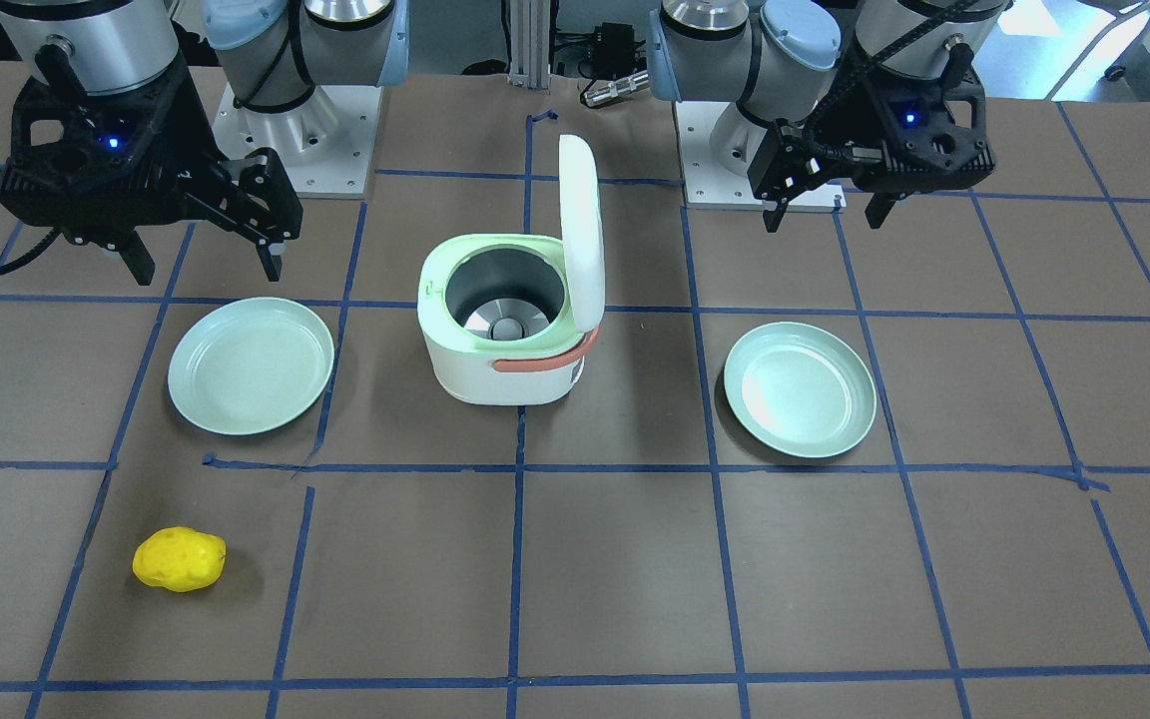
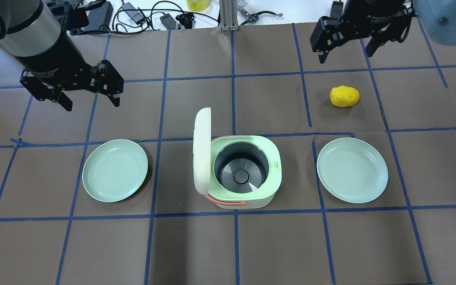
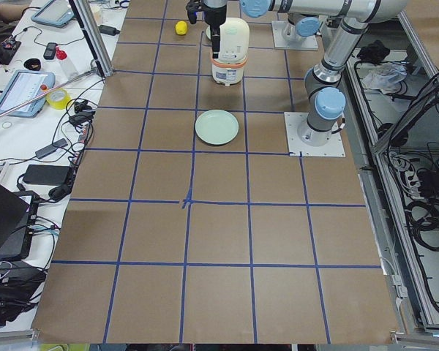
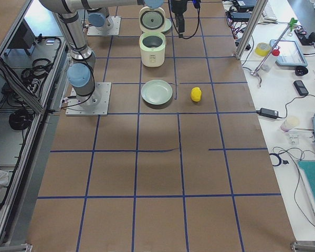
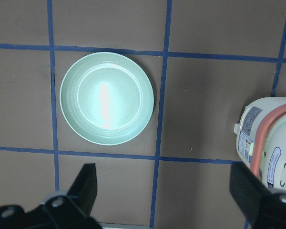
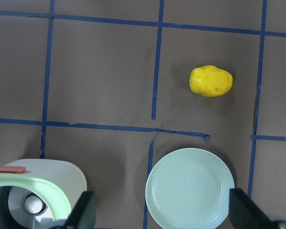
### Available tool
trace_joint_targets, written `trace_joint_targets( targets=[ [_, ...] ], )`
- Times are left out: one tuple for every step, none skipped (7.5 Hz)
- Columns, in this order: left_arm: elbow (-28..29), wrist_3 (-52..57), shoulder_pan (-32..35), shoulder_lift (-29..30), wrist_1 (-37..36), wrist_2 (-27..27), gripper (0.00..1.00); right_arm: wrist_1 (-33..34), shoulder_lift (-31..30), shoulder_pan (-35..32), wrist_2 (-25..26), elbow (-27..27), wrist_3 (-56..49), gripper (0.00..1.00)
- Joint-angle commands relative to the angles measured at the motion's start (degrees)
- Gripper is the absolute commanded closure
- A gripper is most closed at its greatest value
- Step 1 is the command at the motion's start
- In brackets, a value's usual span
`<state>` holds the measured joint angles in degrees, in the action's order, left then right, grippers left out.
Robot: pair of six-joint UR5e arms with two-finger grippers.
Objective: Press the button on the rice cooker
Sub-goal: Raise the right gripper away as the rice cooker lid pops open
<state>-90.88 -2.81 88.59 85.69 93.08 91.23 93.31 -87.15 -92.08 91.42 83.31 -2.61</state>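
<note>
1. The rice cooker (image 2: 274,158) sits at the centre of the overhead view. Its white lid (image 2: 202,150) stands upright on the left side and the inner pot is bare.
2. No button shows clearly. Our best candidate is the small tab (image 2: 278,163) on the green rim, at the cooker's right edge in that view, opposite the hinge. The printed panel (image 5: 271,167) at the right edge of the left wrist view is too small to read.
3. With the lid already up, we judge the press either done or meant for a control we cannot make out.
4. The left gripper (image 2: 92,102) hangs at the upper left of the overhead view, fingers spread wide and holding nothing. The right gripper (image 2: 346,55) hangs at the upper right, likewise spread and empty. Both are well apart from the cooker.
5. To press well, we would draw the fingers together first so that one blunt tip meets the tab. We would come straight down, since a slanted push could slide the light cooker across the table (image 2: 236,253).
6. The right gripper has the clearer path, because the raised lid screens the tab from the left.
7. A pale green plate (image 2: 115,170) lies left of the cooker and another plate (image 2: 352,170) lies right, both bare.
8. A yellow potato (image 2: 344,96) lies beyond the right plate, beneath the right gripper's route, but low enough to pass over.
9. The orange handle (image 2: 230,203) lies folded at the cooker's lower edge, out of the way.
</note>
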Motion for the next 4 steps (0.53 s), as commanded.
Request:
trace_joint_targets(
  targets=[
    [0.0,0.0,0.0,0.0,0.0,0.0,0.0,-0.06,-0.04,-0.03,-0.01,0.19,0.06,0.0],
    [0.0,0.0,0.0,0.0,0.0,0.0,0.0,0.02,-0.04,-0.03,-0.1,0.19,0.06,0.0],
    [0.0,0.0,0.0,0.0,0.0,0.0,0.0,-0.06,-0.04,-0.03,-0.79,0.19,0.06,0.0],
    [0.0,0.0,0.0,0.0,0.0,0.0,0.0,0.02,-0.04,-0.03,-1.15,0.19,0.06,0.0]
  ],
)
